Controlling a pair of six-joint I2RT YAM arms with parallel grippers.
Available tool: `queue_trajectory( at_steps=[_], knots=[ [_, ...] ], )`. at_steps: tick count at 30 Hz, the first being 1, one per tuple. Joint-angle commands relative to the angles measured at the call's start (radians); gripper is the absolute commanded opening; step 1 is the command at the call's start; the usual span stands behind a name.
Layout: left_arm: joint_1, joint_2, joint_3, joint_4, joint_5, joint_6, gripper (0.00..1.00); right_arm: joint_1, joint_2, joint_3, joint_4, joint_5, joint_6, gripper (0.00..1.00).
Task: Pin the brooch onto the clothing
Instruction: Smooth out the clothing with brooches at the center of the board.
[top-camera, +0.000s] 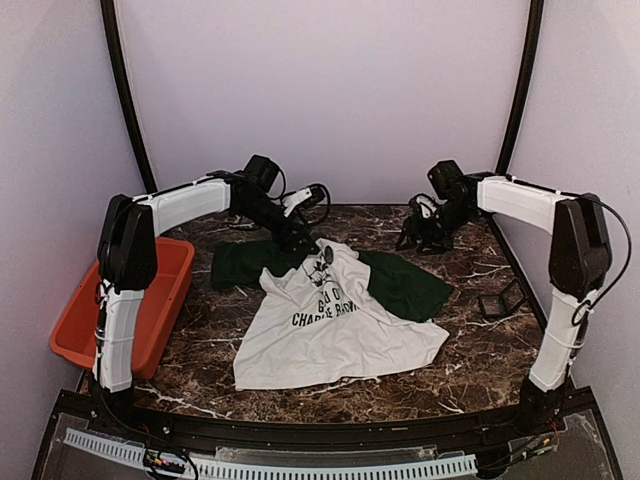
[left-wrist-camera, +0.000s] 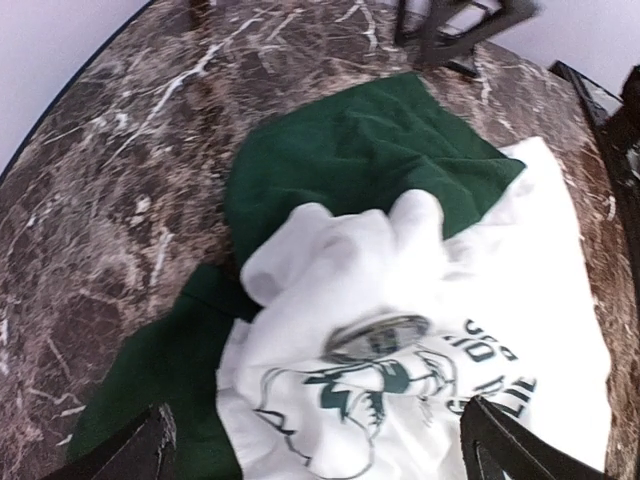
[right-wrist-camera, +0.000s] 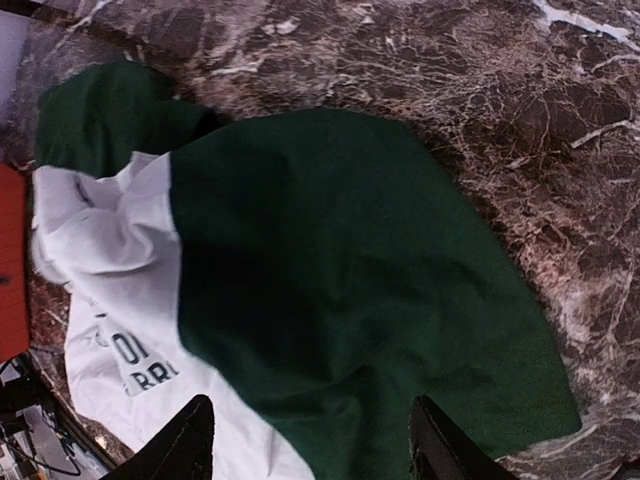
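The clothing (top-camera: 330, 315), a white T-shirt with dark green sleeves and a black print, lies crumpled in the middle of the marble table. The brooch (left-wrist-camera: 385, 335), a round silvery disc, rests on the bunched white cloth above the print; from the top it is a small dark disc (top-camera: 327, 258). My left gripper (left-wrist-camera: 315, 460) hangs open just above it, with one finger (left-wrist-camera: 130, 450) on each side and nothing between them. Over the green right sleeve (right-wrist-camera: 350, 280) my right gripper (right-wrist-camera: 312, 445) stands open and holds nothing. In the top view it (top-camera: 420, 238) is at the sleeve's far end.
An orange-red bin (top-camera: 140, 300) sits at the table's left edge, beside the left arm. A small black wire stand (top-camera: 500, 300) is on the right side of the table. Bare marble (top-camera: 200, 380) surrounds the shirt. Lilac walls close in the back and sides.
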Motion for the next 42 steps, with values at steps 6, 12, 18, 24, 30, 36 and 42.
queue_trajectory(
  at_steps=[6, 12, 18, 24, 30, 36, 42],
  knots=[
    [0.012, -0.08, -0.007, -0.077, -0.208, 0.085, 0.99, 0.01, 0.394, 0.426, -0.048, 0.069, -0.002, 0.65],
    [0.035, -0.005, 0.026, 0.051, -0.553, -0.089, 0.99, 0.022, 0.587, 0.615, -0.05, 0.067, -0.01, 0.69],
    [0.046, 0.11, 0.092, 0.064, -0.724, -0.186, 0.99, 0.073, 0.697, 0.703, -0.03, 0.101, 0.013, 0.68],
    [0.045, 0.173, 0.094, 0.058, -0.719, -0.186, 0.99, 0.129, 0.699, 0.656, -0.026, 0.259, 0.024, 0.67],
    [0.024, 0.225, 0.078, 0.051, -0.756, -0.137, 0.98, 0.164, 0.698, 0.597, -0.035, 0.314, 0.018, 0.58],
    [0.015, 0.258, 0.071, 0.051, -0.708, -0.132, 0.69, 0.165, 0.723, 0.574, -0.079, 0.332, 0.018, 0.0],
    [0.012, 0.265, 0.081, 0.047, -0.704, -0.153, 0.02, 0.124, 0.689, 0.497, -0.087, 0.412, 0.078, 0.0]
  ],
)
